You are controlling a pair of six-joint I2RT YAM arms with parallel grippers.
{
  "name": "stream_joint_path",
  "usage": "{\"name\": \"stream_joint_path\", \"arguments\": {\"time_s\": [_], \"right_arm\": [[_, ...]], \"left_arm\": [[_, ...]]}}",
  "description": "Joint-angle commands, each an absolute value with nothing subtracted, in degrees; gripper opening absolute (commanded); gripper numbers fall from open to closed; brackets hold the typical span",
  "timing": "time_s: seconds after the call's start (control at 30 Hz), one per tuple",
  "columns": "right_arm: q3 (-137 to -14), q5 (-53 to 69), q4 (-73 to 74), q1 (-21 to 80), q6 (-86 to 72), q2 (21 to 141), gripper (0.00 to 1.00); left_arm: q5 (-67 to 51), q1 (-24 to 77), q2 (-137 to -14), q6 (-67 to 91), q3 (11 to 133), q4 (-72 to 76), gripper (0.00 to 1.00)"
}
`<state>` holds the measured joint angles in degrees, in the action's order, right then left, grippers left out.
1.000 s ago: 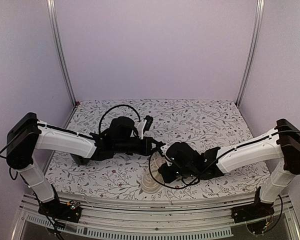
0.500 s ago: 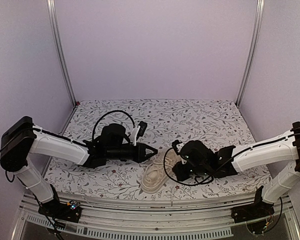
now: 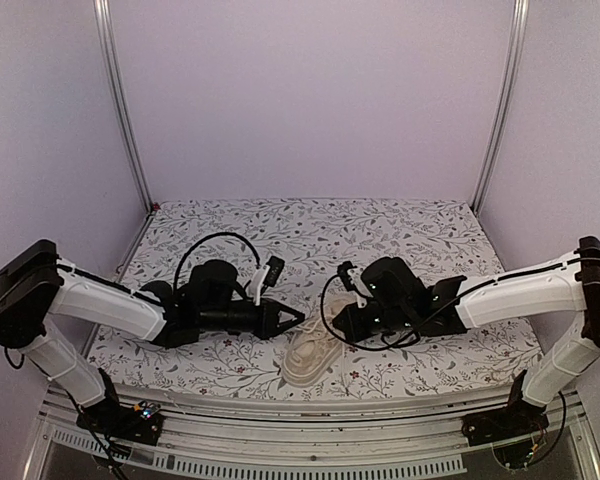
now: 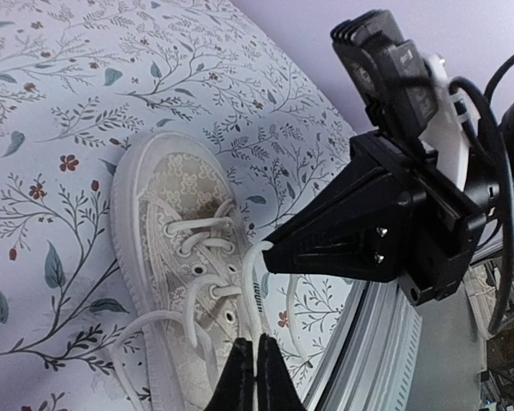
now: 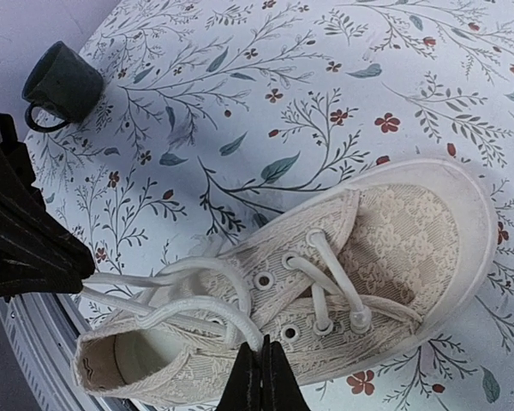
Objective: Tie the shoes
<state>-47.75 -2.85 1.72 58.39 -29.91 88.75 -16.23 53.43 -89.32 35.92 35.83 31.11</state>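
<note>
The shoe (image 3: 313,356), a cream lace-patterned low-top sneaker, lies on the floral tabletop near the front edge, toe pointing away. My left gripper (image 3: 300,313) hovers just left of its tongue, and in the left wrist view it (image 4: 257,353) is shut on a pale lace (image 4: 259,291). My right gripper (image 3: 342,322) is just right of the shoe. The right wrist view shows it (image 5: 261,353) shut on a lace loop (image 5: 197,306) over the shoe (image 5: 385,248). Lace strands run in slack curves between the two grippers above the open collar.
A dark cup (image 5: 60,86) stands upright on the tabletop beyond the left gripper. The table's metal front rail (image 4: 385,342) runs right beside the shoe's heel. Purple walls and metal posts enclose the back and sides.
Both grippers have drawn apart from above the shoe, the left going left and the right going right and back, each keeping its lace, so the strands now run between them.
</note>
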Motion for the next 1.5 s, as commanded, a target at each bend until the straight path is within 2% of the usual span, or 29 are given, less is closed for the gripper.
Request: {"name": "stream_joint_path", "arguments": {"time_s": [0.0, 0.33, 0.73, 1.1, 1.47], "right_arm": [[-49.25, 1.34, -0.72, 58.24, -28.72, 90.71, 0.02], [-47.24, -0.42, 2.76, 56.08, -33.05, 90.52, 0.02], [-40.37, -0.99, 6.98, 50.45, -36.01, 81.98, 0.02], [-42.0, 2.25, 1.33, 49.72, -38.46, 91.47, 0.02], [-50.46, 3.57, -2.84, 46.08, -32.94, 98.74, 0.02]], "left_arm": [[-14.58, 52.65, -86.85, 33.7, 34.45, 27.02, 0.0], [-12.08, 52.69, -84.26, 32.01, 32.46, 23.17, 0.0], [-14.35, 52.76, -89.07, 31.95, 31.87, 27.77, 0.0], [-16.56, 53.5, -95.14, 34.34, 31.71, 28.04, 0.0], [-20.29, 58.7, -99.21, 36.47, 35.29, 29.97, 0.0]]}}
